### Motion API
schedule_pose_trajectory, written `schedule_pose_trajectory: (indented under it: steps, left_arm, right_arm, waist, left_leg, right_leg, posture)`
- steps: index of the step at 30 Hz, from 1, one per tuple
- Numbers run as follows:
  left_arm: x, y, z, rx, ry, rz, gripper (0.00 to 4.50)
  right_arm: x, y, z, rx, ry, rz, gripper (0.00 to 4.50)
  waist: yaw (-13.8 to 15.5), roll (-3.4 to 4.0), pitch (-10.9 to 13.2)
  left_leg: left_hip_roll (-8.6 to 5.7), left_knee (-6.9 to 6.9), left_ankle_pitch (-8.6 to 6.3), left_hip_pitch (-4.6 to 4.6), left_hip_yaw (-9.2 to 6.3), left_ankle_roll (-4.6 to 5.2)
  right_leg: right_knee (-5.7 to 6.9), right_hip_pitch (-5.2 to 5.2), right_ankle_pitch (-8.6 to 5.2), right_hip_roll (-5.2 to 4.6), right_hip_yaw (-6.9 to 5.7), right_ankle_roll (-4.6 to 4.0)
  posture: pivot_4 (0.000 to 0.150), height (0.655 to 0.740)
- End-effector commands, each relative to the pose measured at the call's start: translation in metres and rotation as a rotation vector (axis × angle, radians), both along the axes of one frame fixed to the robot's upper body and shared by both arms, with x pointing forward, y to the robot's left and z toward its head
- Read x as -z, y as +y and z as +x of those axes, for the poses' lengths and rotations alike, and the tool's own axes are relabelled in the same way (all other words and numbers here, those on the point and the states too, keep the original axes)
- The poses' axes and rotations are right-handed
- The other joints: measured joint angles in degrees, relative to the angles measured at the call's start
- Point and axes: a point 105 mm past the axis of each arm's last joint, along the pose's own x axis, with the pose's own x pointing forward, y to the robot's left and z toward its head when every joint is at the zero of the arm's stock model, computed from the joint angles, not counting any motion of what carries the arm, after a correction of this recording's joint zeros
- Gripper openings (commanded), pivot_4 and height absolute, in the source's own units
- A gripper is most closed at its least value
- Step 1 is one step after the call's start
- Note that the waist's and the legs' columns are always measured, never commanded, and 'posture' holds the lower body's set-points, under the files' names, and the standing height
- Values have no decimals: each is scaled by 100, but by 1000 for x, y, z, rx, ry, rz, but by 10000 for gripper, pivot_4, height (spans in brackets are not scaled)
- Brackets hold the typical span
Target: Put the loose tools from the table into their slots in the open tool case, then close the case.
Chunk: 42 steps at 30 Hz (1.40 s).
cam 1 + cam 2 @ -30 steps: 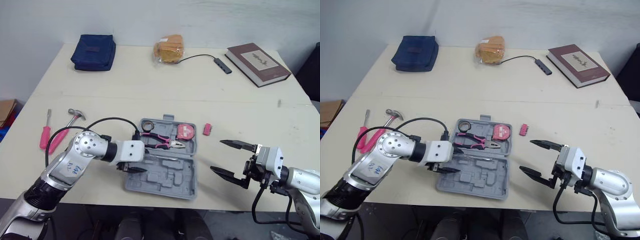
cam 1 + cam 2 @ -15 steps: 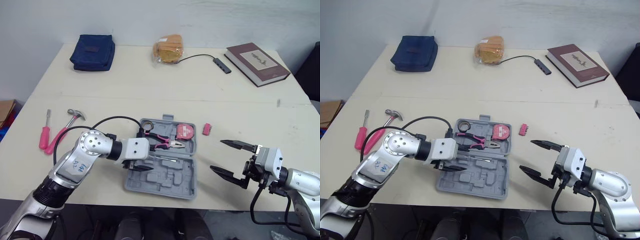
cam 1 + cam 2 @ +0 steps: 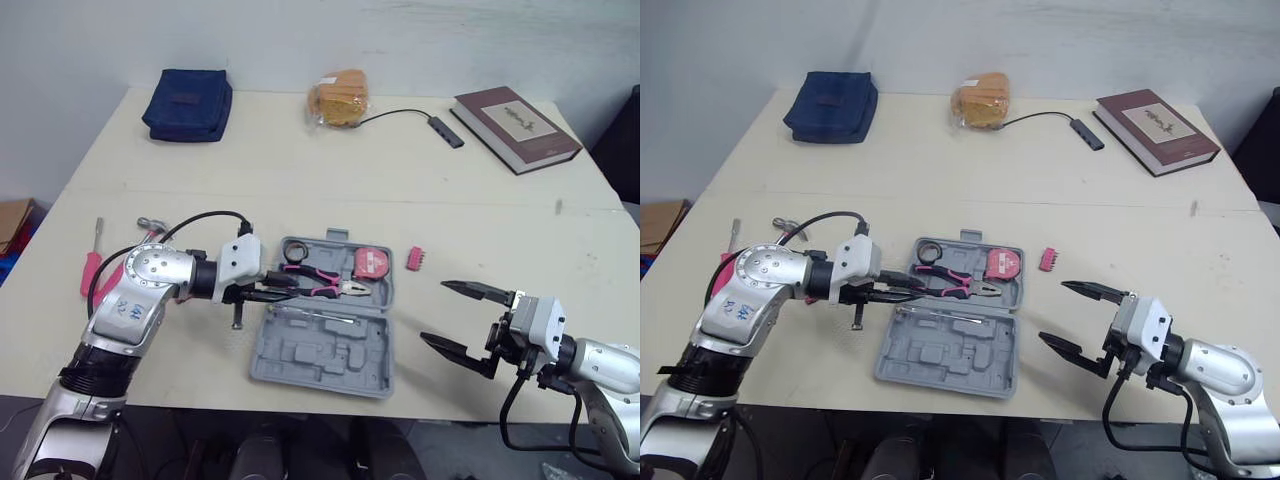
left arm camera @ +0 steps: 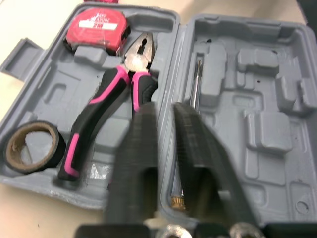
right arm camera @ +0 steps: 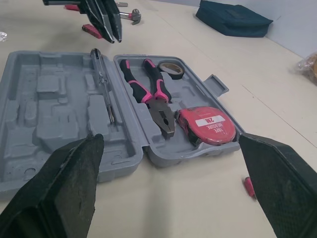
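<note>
The grey tool case [image 3: 330, 352] lies open at the table's front middle. Its far half holds pink-handled pliers [image 3: 318, 279], a red tape measure [image 3: 373, 263] and a roll of tape [image 3: 295, 250]. A thin screwdriver [image 4: 195, 89] lies along the hinge. My left gripper [image 3: 283, 294] hovers shut at the case's left edge, pointing at the pliers, with nothing in it. To the right of the case, my right gripper [image 3: 436, 312] stands wide open and empty. A pink bit holder [image 3: 414, 258] lies right of the case. Left of my left arm lie a red screwdriver [image 3: 92, 268] and a hammer [image 3: 150, 226], partly hidden.
Along the table's far side sit a navy pouch [image 3: 186, 103], a bagged yellow item [image 3: 338, 97], a cabled hub [image 3: 445, 131] and a brown book [image 3: 515, 126]. The case's latch tab [image 3: 338, 236] sticks out on its far edge.
My left gripper has drawn back leftward from over the case's near half to its left edge, and its fingers have closed. The right arm has stayed put.
</note>
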Motion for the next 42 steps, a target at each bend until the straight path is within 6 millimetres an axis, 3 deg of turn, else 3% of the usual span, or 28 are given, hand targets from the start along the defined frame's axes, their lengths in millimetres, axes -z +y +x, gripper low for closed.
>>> schedule_pose_trajectory:
  steps: [1, 8, 17, 26, 36, 42]
  left_arm:
    - [8, -2, -3, 20, 12, 31, 343]
    - [32, -9, -6, 18, 41, 119, 343]
    - [39, -16, 2, -23, 91, 138, 343]
    - [49, -28, -4, 13, 137, 160, 343]
    - [51, -40, -2, -2, 146, 120, 343]
    - [39, -42, 1, 21, 91, 53, 343]
  right_arm:
    - [-8, 4, -2, -16, -44, 2, 45000]
    - [-9, 2, 0, -1, -53, -1, 45000]
    - [-8, -1, 1, 27, -63, 0, 45000]
    - [-8, -3, -1, 42, -64, -3, 45000]
    - [-8, -3, 0, 50, -65, 0, 45000]
    - [-8, -2, 1, 50, -68, 1, 45000]
  waist:
    - [0, 0, 0]
    - [-2, 0, 0]
    - [0, 3, -2]
    - [0, 3, -2]
    - [1, 6, -4]
    - [2, 6, -4]
  left_leg:
    - [0, 1, 0, 0, 0, 0]
    - [1, 3, 0, 1, 0, 0]
    - [0, 11, -1, 5, -1, 2]
    - [1, 17, -1, 5, -2, 2]
    - [2, 23, -5, 7, -4, 9]
    - [3, 29, -10, 6, -6, 18]
  right_leg:
    - [0, 0, 0, 1, 0, 0]
    - [4, 0, 0, 1, 1, 0]
    - [10, 4, 0, -1, 2, 0]
    - [13, 6, 0, -1, 2, 0]
    - [13, 10, 0, -4, 2, 0]
    - [14, 13, 1, -8, 0, 1]
  posture:
    - [1500, 7400]
    - [1500, 7400]
    - [1500, 7400]
    - [1500, 7400]
    - [1500, 7400]
    - [1500, 7400]
